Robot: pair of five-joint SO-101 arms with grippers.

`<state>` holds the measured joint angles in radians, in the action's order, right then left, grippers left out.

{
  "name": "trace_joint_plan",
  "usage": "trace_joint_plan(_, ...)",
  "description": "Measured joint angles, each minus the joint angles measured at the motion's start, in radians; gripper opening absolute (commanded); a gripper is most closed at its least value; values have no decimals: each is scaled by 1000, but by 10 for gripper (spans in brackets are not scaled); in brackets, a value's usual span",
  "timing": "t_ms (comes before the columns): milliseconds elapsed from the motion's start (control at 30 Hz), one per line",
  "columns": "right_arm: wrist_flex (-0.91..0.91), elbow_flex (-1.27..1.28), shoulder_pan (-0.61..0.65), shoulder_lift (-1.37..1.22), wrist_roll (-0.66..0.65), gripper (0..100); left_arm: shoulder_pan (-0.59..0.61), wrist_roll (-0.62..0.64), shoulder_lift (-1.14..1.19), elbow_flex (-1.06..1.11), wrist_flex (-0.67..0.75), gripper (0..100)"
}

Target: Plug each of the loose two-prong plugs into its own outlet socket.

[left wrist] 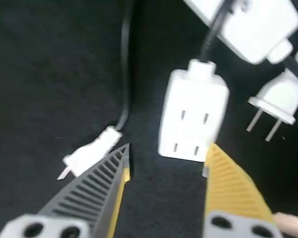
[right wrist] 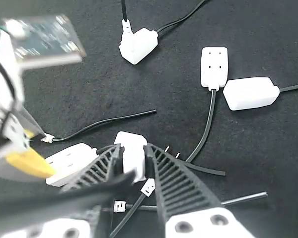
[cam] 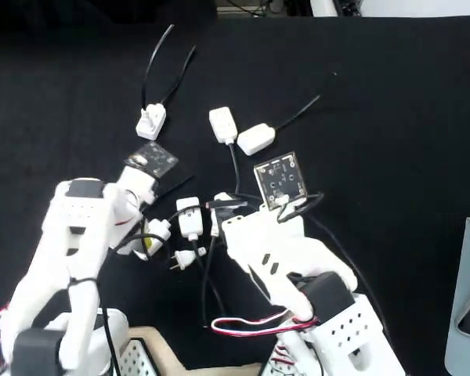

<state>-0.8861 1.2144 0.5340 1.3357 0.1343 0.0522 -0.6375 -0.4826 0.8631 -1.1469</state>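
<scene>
White outlet socket is lying on the black table, its near end between the wide-open, empty fingers of the left gripper. The right gripper is clamping a white plug just beside it. Tangled cords are threatening to drag the unheld socket aside during insertion.

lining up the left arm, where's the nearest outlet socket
In the left wrist view the white outlet socket lies just ahead of the open left gripper, a loose plug on each side, left of centre in the high view.
</scene>
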Motion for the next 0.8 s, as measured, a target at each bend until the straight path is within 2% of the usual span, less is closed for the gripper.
trace_joint_plan(200,0,-3,0,-83,0,12,60,11,-218,0,-64,267)
trace_joint_plan(333,0,-60,5,-219,0,12,186,43,-361,8,-74,266)
trace_joint_plan(567,41,-130,187,-374,3,12,423,216,-565,126,-74,266)
trace_joint_plan(800,160,-150,322,-539,3,12,511,399,-776,350,26,266)
